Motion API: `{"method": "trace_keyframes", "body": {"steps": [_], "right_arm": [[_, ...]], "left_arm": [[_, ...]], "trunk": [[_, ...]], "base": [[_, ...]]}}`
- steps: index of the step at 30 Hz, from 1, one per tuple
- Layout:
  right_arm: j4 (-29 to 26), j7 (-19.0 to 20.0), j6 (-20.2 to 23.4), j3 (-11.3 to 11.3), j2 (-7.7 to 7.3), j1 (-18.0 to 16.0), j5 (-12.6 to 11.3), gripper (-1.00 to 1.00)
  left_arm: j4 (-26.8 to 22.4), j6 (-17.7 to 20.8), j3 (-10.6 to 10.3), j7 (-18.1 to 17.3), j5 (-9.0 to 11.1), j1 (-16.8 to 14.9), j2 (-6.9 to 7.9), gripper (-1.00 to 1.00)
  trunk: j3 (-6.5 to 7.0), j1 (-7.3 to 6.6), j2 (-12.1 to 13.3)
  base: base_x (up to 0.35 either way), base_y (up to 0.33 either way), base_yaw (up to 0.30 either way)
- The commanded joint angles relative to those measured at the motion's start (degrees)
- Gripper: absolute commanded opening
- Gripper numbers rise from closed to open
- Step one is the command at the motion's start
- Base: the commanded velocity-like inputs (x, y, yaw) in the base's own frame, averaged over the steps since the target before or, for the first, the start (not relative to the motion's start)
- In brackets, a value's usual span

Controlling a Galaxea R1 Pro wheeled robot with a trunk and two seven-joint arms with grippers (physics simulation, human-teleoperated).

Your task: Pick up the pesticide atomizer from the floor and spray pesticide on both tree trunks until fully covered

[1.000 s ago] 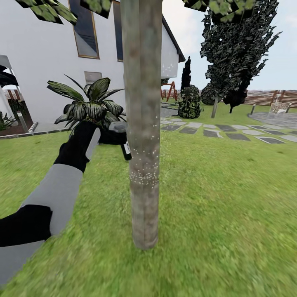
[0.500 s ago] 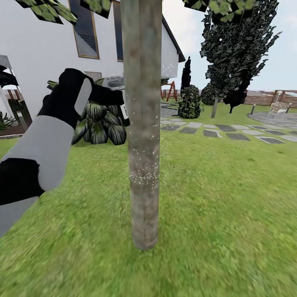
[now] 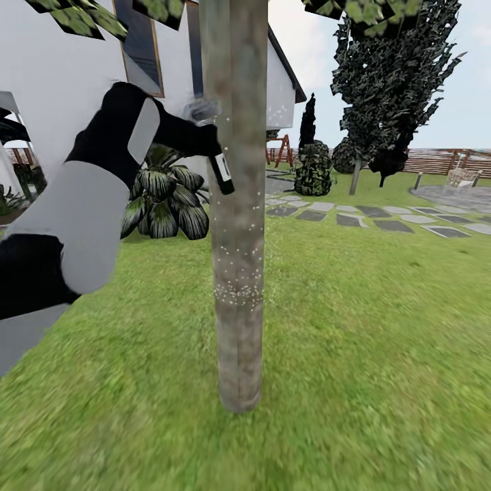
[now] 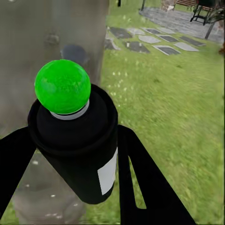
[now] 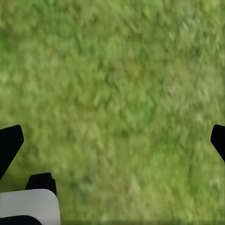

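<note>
Left gripper (image 4: 70,154): my two dark fingers are closed on the pesticide atomizer (image 4: 77,150), one on each side of its black body.
Pesticide atomizer: held up at the tree trunk (image 3: 235,204), well above the grass; in the head view (image 3: 221,172) its black body with the white label overlaps the trunk's left edge, tilted. In the left wrist view its top is bright green.
Left arm (image 3: 102,177): raised from the lower left, grey forearm and black wrist reaching toward the trunk, in front of the white house (image 3: 75,88).
Tree trunk: a thick, mottled grey-brown column standing upright in the lawn, directly ahead of me. Small white specks dot the bark on its middle part, thickest in a band below the atomizer.
Right gripper (image 5: 112,140): my fingertips show as dark tips far apart at the two sides of the right wrist view, spread wide with nothing between them, above bare grass (image 5: 117,93).
Surroundings: a low palm-like plant (image 3: 167,201) behind my arm; grey stepping stones (image 3: 361,217), dark cone-shaped trees (image 3: 392,88) and a slatted wooden fence (image 3: 436,160) beyond.
</note>
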Motion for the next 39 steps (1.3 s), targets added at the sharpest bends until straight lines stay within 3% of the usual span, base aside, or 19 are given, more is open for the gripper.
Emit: {"method": "trace_keyframes", "body": {"steps": [1, 3, 7, 11, 14, 18, 26, 29, 32, 35, 37, 39], "right_arm": [[0.0, 0.0, 0.0, 0.0, 0.00, 0.0, 0.0, 1.00], [0.0, 0.0, 0.0, 0.0, 0.00, 0.0, 0.0, 1.00], [0.0, 0.0, 0.0, 0.0, 0.00, 0.0, 0.0, 1.00], [0.0, 0.0, 0.0, 0.0, 0.00, 0.0, 0.0, 1.00], [0.0, 0.0, 0.0, 0.0, 0.00, 0.0, 0.0, 1.00], [0.0, 0.0, 0.0, 0.0, 0.00, 0.0, 0.0, 1.00], [0.0, 0.0, 0.0, 0.0, 0.00, 0.0, 0.0, 1.00], [0.0, 0.0, 0.0, 0.0, 0.00, 0.0, 0.0, 1.00], [0.0, 0.0, 0.0, 0.0, 0.00, 0.0, 0.0, 1.00], [0.0, 0.0, 0.0, 0.0, 0.00, 0.0, 0.0, 1.00], [0.0, 0.0, 0.0, 0.0, 0.00, 0.0, 0.0, 1.00], [0.0, 0.0, 0.0, 0.0, 0.00, 0.0, 0.0, 1.00]], "left_arm": [[0.3, -0.1, 0.0, -0.1, -0.7, 0.0, -0.89, -1.00], [0.8, -0.1, -0.1, -0.5, -0.7, 0.0, -1.93, -1.00], [2.0, -0.2, 0.1, -0.6, -0.8, 0.0, -2.18, -1.00], [2.3, -0.3, 0.5, -0.6, -0.9, 0.0, -2.02, -1.00], [2.3, -0.3, 0.5, -0.7, -0.9, 0.0, -0.56, -1.00], [2.9, -0.3, 0.6, -0.7, -0.9, 0.0, 0.02, -1.00], [7.9, -0.6, -0.1, -0.6, -0.9, 0.0, -0.60, -1.00], [8.3, -0.6, -2.8, -0.9, -0.9, 0.0, -1.32, -1.00], [8.4, -0.6, -4.1, -1.6, -0.9, 0.0, -1.43, -1.00], [8.0, -0.5, -10.6, -2.4, -0.9, 0.0, -1.43, -1.00], [7.9, -0.5, -13.1, -3.4, -0.9, 0.0, -1.40, -1.00], [7.8, -0.5, -14.0, -3.8, -0.9, 0.0, -1.38, -1.00]], "trunk": [[0.00, 0.00, 0.0], [0.00, 0.00, 0.0], [0.00, 0.00, 0.0], [0.00, 0.00, 0.0], [0.00, 0.00, 0.0], [0.00, 0.00, 0.0], [0.00, 0.00, 0.0], [0.00, 0.00, 0.0], [0.00, 0.00, 0.0], [0.00, 0.00, 0.0], [0.00, 0.00, 0.0], [0.00, 0.00, 0.0]], "base": [[0.000, 0.000, 0.000], [0.000, 0.000, 0.000], [0.000, 0.000, 0.000], [0.000, 0.000, 0.000], [0.000, 0.000, 0.000], [0.000, 0.000, 0.000], [0.000, 0.000, 0.000], [0.000, 0.000, 0.000], [0.000, 0.000, 0.000], [0.000, 0.000, 0.000], [-0.100, 0.000, 0.000], [-0.175, 0.000, 0.000]]}}
